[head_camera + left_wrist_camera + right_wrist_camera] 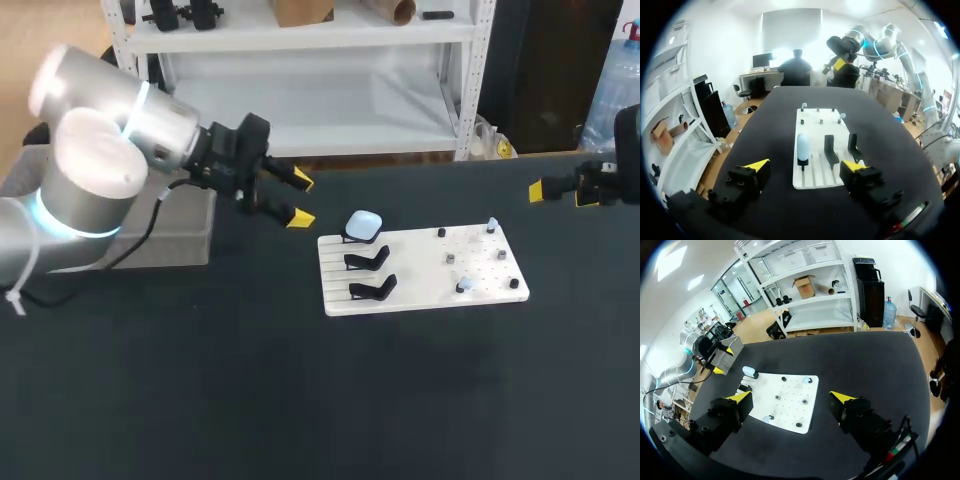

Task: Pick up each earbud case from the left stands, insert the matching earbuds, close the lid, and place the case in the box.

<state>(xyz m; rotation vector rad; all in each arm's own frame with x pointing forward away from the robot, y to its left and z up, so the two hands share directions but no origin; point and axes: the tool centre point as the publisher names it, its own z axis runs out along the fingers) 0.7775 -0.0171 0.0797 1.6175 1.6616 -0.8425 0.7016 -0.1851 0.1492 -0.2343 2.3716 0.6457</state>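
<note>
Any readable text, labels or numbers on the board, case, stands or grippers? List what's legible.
No text can be read in any view.
The white board, the earbud case and the black stands show no print, numbers or signs.
The left gripper and the right gripper show plain yellow tips and black bodies; any markings are too small to make out.

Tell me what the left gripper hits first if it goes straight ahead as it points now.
The left gripper would probably meet the near edge of the white board, or, passing above it, the earbud case on its stand; height is hard to judge.
</note>
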